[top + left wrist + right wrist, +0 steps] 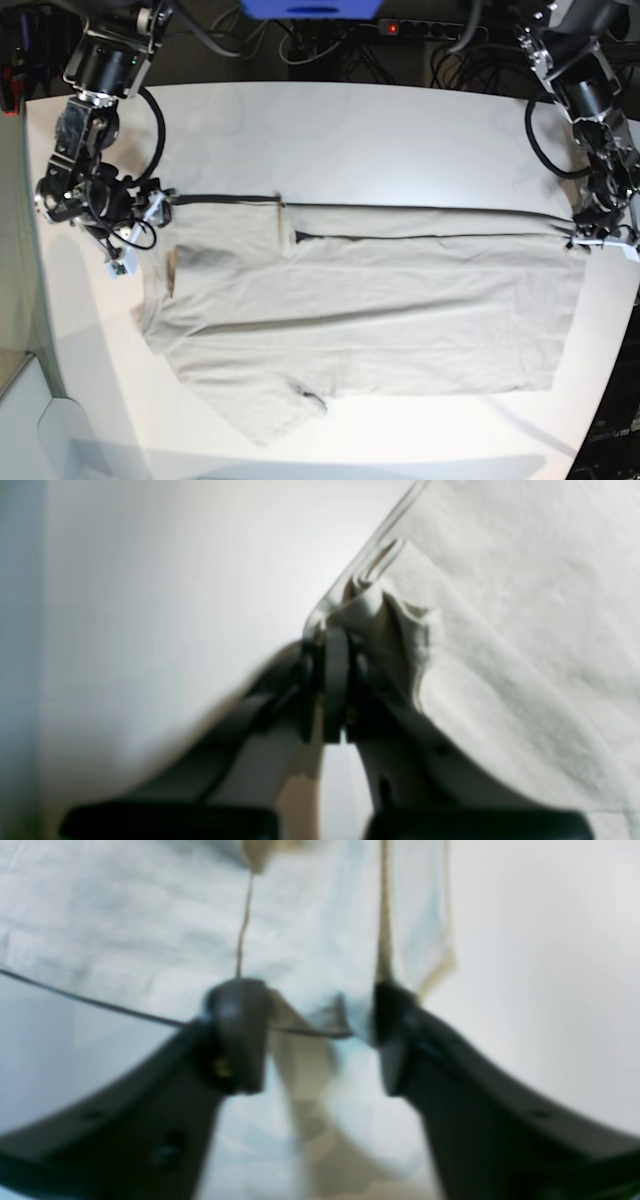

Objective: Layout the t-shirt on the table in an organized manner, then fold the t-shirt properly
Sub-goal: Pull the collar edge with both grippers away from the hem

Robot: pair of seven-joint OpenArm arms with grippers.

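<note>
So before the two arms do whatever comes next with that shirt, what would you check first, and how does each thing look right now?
1. Left gripper clamped on the t-shirt: ok, its jaws are shut on a bunched bit of the edge.
2. Right gripper holding cloth: not ok, its jaws stand apart with the shirt's edge between them, not pinched.
3. Shirt spread flat on the table: mostly ok, the body lies smooth in the base view.
4. Sleeves laid out: not ok, the near sleeve is creased and folded at its tip.
5. Far edge straight between the two grippers: ok, it runs as a near-straight line.
6. Neck label position: cannot tell.
</note>
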